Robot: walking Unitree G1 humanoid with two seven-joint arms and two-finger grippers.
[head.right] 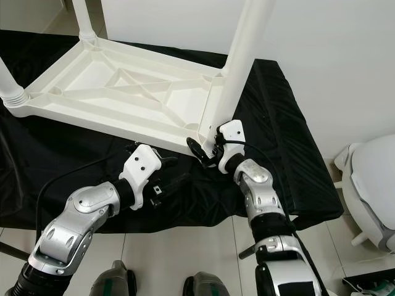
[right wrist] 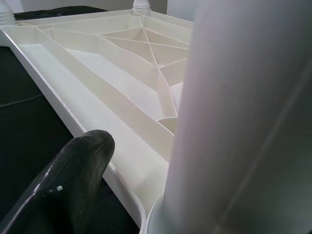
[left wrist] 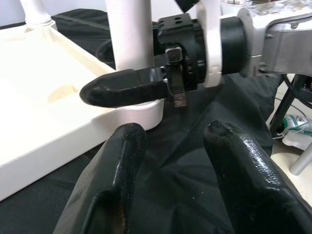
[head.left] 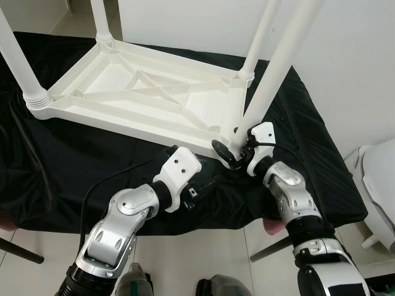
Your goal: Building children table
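An upturned white ribbed plastic tabletop [head.left: 142, 92] is laid on a black-draped surface [head.left: 296, 154], its near corner close to the front edge. Four white legs are seen. The right tool [head.left: 236, 150] appears open around the near-corner leg [head.left: 271, 80]; the left tool [left wrist: 175, 175] is held narrowly apart just beside it.

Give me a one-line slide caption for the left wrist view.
Left gripper, fingers apart, hovers over black cloth while the right gripper is open around the white plastic table leg at the upturned white tabletop's corner.
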